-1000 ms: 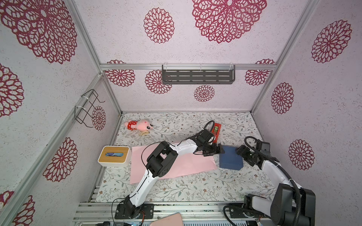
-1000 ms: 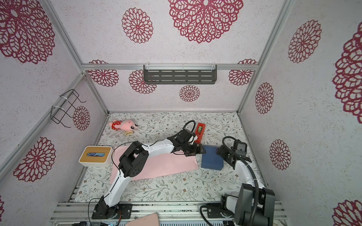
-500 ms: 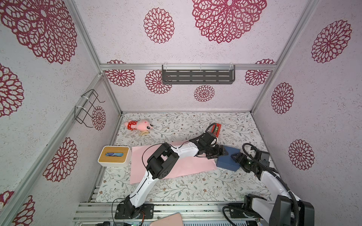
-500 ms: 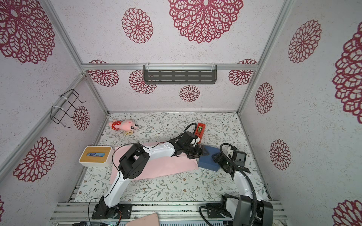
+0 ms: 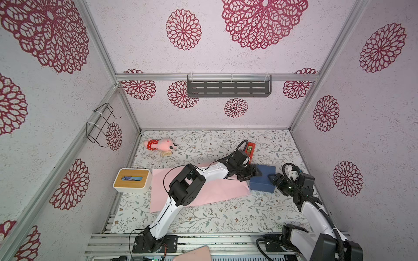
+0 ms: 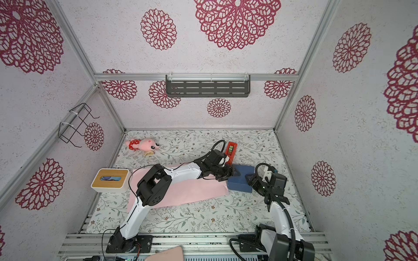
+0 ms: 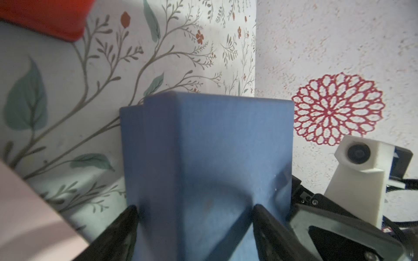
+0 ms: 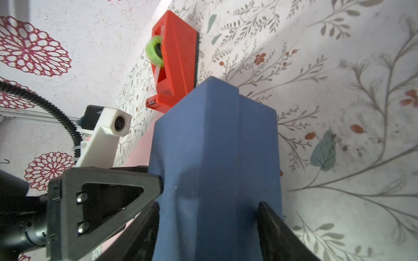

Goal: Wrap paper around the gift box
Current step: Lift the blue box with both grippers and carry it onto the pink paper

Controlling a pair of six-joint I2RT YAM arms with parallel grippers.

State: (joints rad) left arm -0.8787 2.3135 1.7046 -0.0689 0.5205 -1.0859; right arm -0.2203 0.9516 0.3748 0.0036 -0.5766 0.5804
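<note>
The navy-blue gift box (image 5: 262, 184) (image 6: 239, 184) is held just off the floral table at the right end of the pink paper (image 5: 214, 192) (image 6: 192, 192), which lies flat under the left arm. My left gripper (image 5: 257, 174) (image 6: 235, 172) reaches it from the left and my right gripper (image 5: 272, 178) (image 6: 248, 178) from the right. In the left wrist view the left gripper (image 7: 194, 210) has both fingers pressed on the gift box (image 7: 203, 146). Seen from the right wrist, the right gripper (image 8: 208, 208) clamps the gift box (image 8: 214, 146) the same way.
A red tape dispenser (image 5: 250, 146) (image 8: 176, 61) lies just behind the box. A white tissue box with a wooden top (image 5: 132, 179) stands left of the paper. At the back left lies a pink plush toy (image 5: 160, 144). The right wall is close behind my right arm.
Both grippers have drawn in on the box from either side and narrowed their jaws onto it. The box has shifted slightly left, up to the paper's right edge.
</note>
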